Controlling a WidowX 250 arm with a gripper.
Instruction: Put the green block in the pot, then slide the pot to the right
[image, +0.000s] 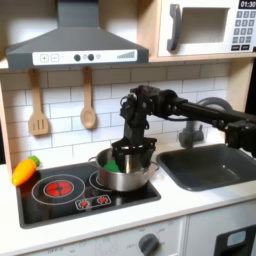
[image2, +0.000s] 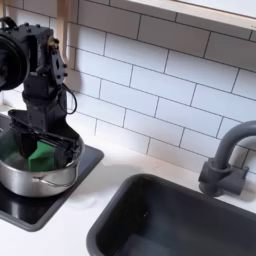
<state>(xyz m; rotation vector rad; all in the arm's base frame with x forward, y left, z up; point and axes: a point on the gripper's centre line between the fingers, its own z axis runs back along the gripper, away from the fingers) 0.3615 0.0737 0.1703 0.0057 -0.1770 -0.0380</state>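
Observation:
The silver pot (image: 124, 176) (image2: 30, 172) stands on the stove's right burner in the first exterior view. The green block (image: 113, 160) (image2: 41, 159) lies inside it, partly hidden by the arm. My gripper (image: 133, 156) (image2: 46, 143) reaches down into the pot from above. Its fingers look spread apart, with their tips below the rim beside the block and nothing held between them. I cannot tell whether a finger touches the pot's inner wall.
An orange carrot (image: 24, 170) lies at the stove's left edge, next to the red left burner (image: 58, 186). The dark sink basin (image: 208, 165) (image2: 180, 220) and grey faucet (image2: 225, 160) are to the right. Wooden utensils (image: 88, 105) hang on the tiled wall.

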